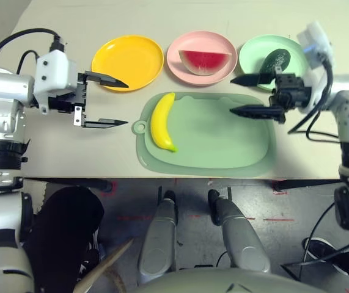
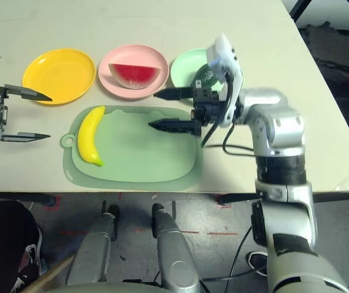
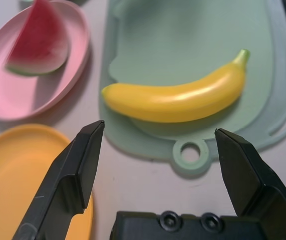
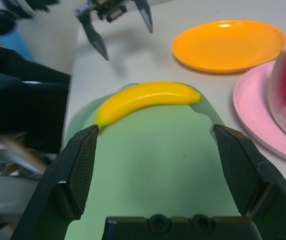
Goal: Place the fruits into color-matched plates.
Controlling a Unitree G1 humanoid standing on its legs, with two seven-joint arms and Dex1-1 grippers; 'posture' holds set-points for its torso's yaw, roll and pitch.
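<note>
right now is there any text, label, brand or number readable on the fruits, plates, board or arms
None: no readable text anywhere.
banana, watermelon wedge, avocado: plain.
yellow plate, pink plate, green plate, cutting board: unmarked.
left hand, right hand: no lettering visible.

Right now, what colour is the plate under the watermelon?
Pink. The plate under the watermelon shows best in the left eye view.

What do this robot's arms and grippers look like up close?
The arms are rounded silver metal with black joint rings. Each wrist carries a boxy white housing, and black cables loop from it back along the arm. The left gripper and right gripper each have two flat, black, pointed fingers on a black base held with small screws.
</note>
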